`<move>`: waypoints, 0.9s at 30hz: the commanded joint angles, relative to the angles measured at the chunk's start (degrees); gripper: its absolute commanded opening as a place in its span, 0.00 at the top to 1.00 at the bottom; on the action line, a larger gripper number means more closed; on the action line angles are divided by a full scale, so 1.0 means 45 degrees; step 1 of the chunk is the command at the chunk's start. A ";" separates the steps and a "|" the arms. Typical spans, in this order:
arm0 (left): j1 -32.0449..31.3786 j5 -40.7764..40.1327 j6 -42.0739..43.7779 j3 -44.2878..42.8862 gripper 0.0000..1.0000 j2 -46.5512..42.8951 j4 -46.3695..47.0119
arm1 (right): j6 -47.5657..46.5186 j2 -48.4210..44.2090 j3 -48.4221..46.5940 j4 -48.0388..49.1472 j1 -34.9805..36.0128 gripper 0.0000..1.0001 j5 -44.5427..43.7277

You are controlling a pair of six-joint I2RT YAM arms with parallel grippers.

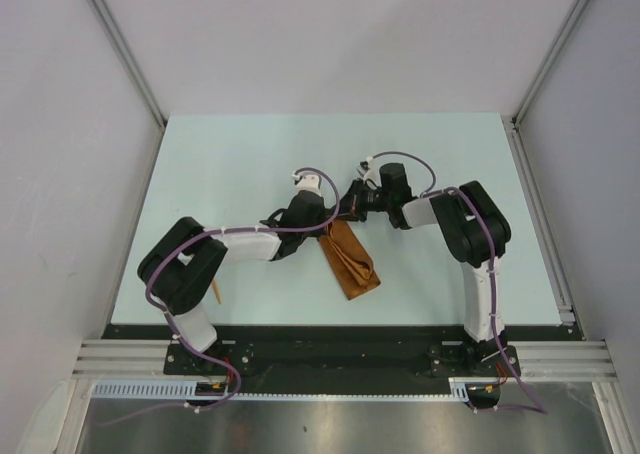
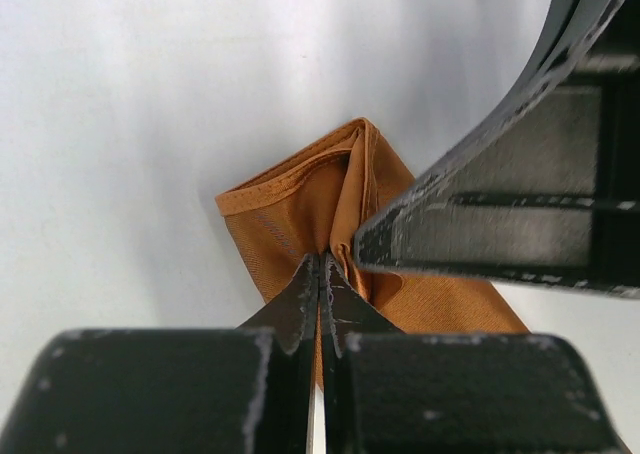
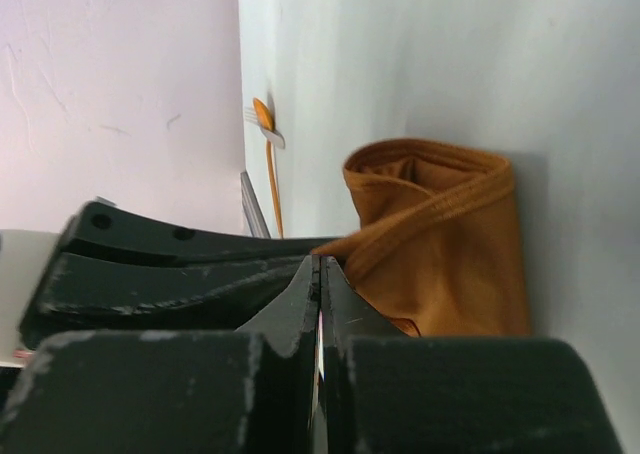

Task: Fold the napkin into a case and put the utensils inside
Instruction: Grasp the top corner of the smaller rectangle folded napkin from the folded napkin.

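While left hand (image 2: 320,261) and right hand (image 3: 320,264) pinch case (image 1: 352,262) | utensil (image 1: 215,292) lies outside

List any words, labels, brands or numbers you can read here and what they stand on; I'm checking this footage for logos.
None: no text can be read in any view.
The napkin, the table and the utensil are plain.
The left gripper and the right gripper show only scuff marks, no print.
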State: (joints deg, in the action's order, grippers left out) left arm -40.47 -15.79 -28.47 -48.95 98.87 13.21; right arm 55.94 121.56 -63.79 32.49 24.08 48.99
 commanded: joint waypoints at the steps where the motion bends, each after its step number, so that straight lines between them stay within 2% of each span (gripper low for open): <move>1: 0.0087 0.0267 -0.0333 0.0076 1.00 -0.0565 0.0735 | 0.0224 0.0095 0.0192 0.0632 0.0060 1.00 0.0128; 27: 0.0126 0.0072 -0.0841 0.0643 1.00 -0.1033 0.1654 | 0.0810 0.1326 0.0387 0.1686 0.0431 1.00 0.0090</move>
State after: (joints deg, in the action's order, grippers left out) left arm -40.14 -15.27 -30.68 -46.09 96.77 16.73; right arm 59.53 126.30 -62.22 36.91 25.47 48.97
